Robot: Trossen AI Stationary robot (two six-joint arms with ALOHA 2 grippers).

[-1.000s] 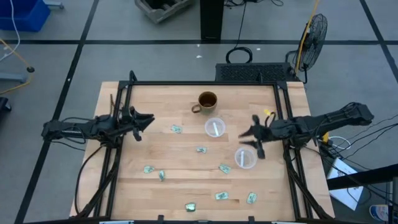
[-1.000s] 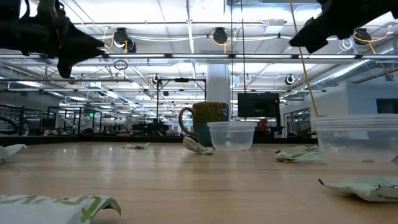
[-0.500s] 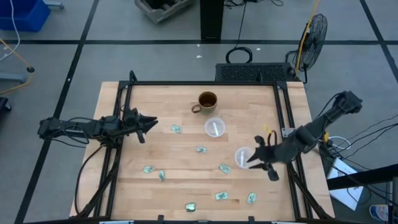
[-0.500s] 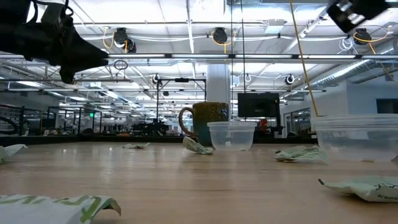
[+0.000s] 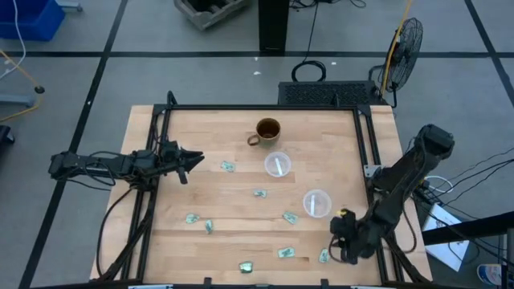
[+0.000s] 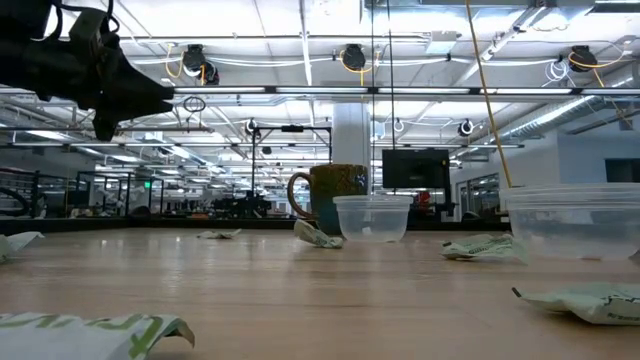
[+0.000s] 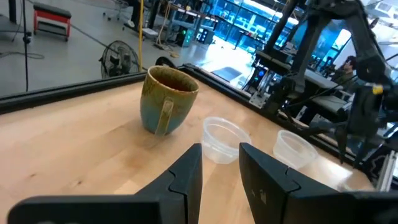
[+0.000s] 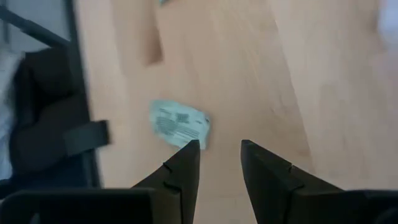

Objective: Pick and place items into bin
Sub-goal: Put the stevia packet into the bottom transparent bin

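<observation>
Several small pale green-and-white packets lie flat on the wooden table, among them one (image 5: 228,166) near the left gripper and one (image 5: 324,255) by the near right corner. My right gripper (image 5: 341,241) hangs open over that corner, pointing down. In its wrist view the packet (image 8: 180,124) lies just beyond the gripper (image 8: 219,155). My left gripper (image 5: 189,161) hovers open above the table's left side, level and pointing right, also seen in the wrist view (image 7: 219,163) and the low view (image 6: 120,85). Neither gripper holds anything.
A brown mug (image 5: 267,131) stands near the far edge. Two clear plastic cups (image 5: 278,164) (image 5: 316,202) stand in front of it; the farther one has a pale bit inside. A black frame rail (image 5: 371,160) runs along the right edge. Bare wood shows at the table's middle.
My right arm has swung from beside the clear cups toward the table's near right corner and tipped its gripper down over the packet there. It has left the low view. The packets, cups and mug have not moved.
</observation>
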